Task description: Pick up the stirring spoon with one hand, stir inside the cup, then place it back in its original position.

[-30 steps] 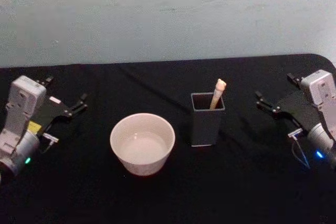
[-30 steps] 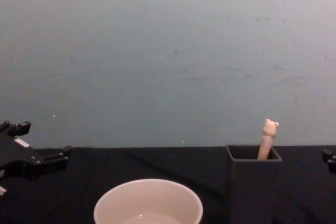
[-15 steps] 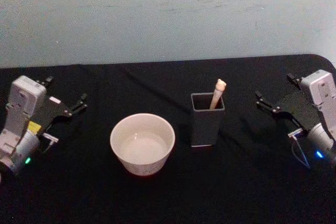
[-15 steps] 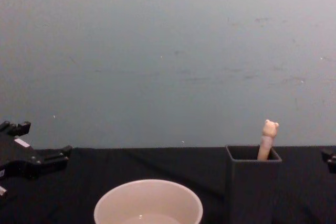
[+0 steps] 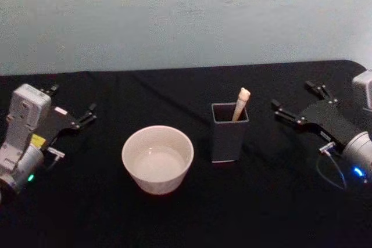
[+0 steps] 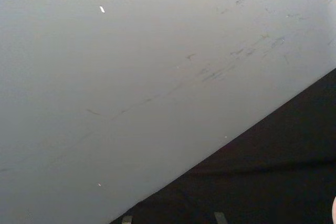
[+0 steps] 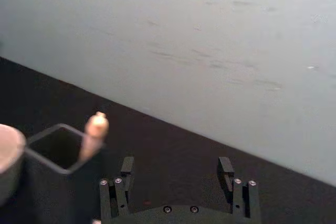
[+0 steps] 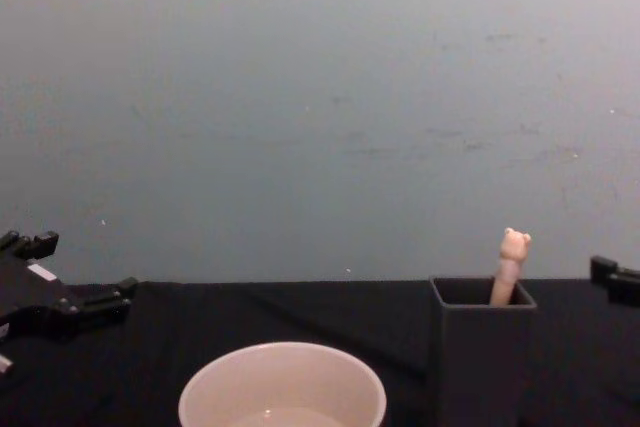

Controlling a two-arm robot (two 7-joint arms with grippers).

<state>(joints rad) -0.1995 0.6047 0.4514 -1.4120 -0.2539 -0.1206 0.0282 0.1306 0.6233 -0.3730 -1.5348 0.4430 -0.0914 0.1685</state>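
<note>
The stirring spoon (image 5: 241,104) stands in the tall dark grey square holder (image 5: 228,137), which is its original position. Only the beige handle and the bear head (image 8: 515,244) stick out above the rim; the bowl is hidden inside. The cream-white cup (image 5: 157,158) sits left of the holder. My right gripper (image 5: 292,97) hovers open to the right of the holder, apart from it, with its fingers pointing toward the spoon (image 7: 94,132). Nothing is between them. My left gripper (image 5: 72,100) rests open at the table's far left.
A black cloth (image 5: 174,219) covers the table, and its back edge meets a pale grey-blue wall (image 5: 174,15). The table's right corner curves off near the right arm. Open cloth lies in front of the cup and between the holder and the right gripper.
My right gripper has moved left toward the holder, its fingers reaching further in. The left arm, cup, holder and spoon have not moved.
</note>
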